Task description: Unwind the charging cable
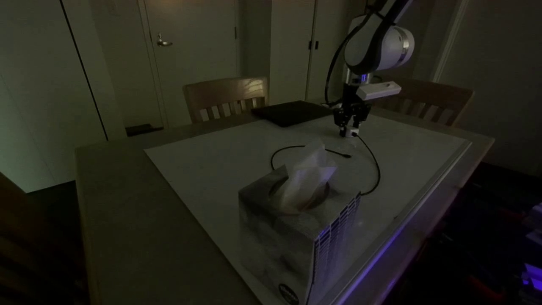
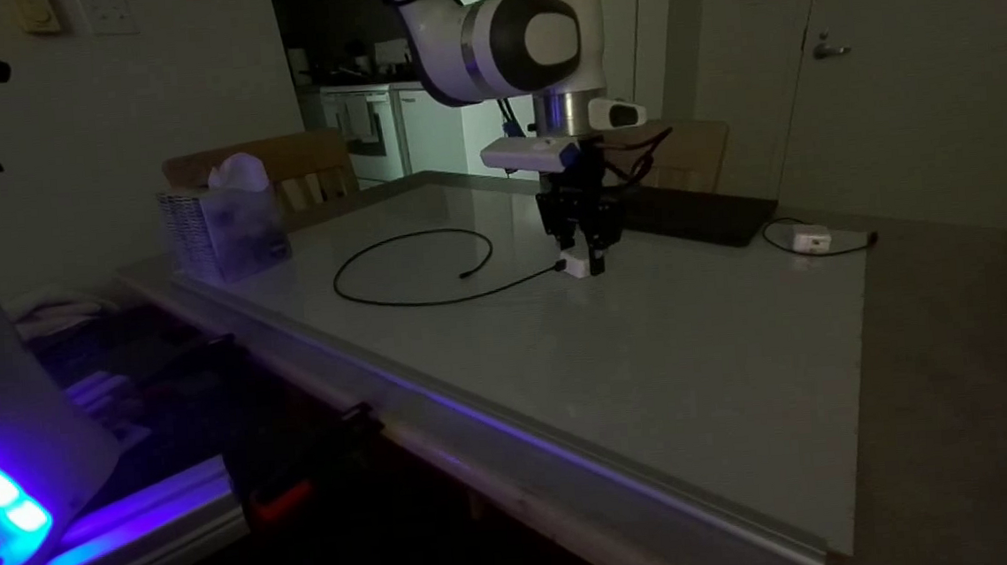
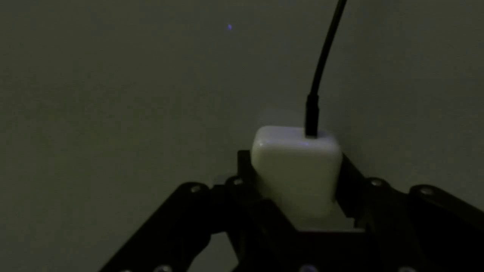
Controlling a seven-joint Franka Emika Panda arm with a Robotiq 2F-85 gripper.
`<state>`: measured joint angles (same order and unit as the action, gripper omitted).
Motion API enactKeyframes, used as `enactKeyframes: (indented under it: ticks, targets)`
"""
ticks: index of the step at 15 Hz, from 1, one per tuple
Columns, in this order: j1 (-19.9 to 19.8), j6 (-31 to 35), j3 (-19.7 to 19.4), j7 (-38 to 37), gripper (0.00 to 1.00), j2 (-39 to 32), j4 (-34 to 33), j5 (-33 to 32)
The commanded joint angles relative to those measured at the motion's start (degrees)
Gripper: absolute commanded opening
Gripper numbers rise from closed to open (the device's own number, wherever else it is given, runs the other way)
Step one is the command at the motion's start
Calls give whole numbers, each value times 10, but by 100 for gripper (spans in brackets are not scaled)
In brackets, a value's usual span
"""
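Mostly unwound, I judge — one wide curl remains to straighten.
My claw (image 3: 296,175) pinches the white charger (image 3: 298,160) — the charging cable (image 2: 434,303) leads from that charger in an open loop.

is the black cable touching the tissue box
Apart. An exterior view shows a strip of white board between the tissue box and the loop of the black cable.

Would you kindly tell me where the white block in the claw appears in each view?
In an exterior view: white block, right of centre, slightly above mid-height.
In an exterior view: white block, slightly right of centre, near mid-height.
In the wrist view: white block, right of centre, below mid-height.
Landmark all three share: the black cable plugged into it.
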<state>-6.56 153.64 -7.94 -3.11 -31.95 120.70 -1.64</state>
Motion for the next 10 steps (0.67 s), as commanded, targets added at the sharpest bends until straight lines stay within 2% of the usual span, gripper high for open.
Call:
enactKeyframes:
  ticks: [1,4,5,8,9,10]
  targets:
    - [-31,4,5,-33,27,-5,3,61]
    - [-60,1,14,-48,27,-9,0,125]
    - [-37,-1,1,-37,52,-3,1,96]
    - [-48,-1,3,-44,52,-3,0,116]
    - [-47,-1,3,-47,27,-3,0,116]
    - [-33,-1,-10,-65,27,-7,-3,104]
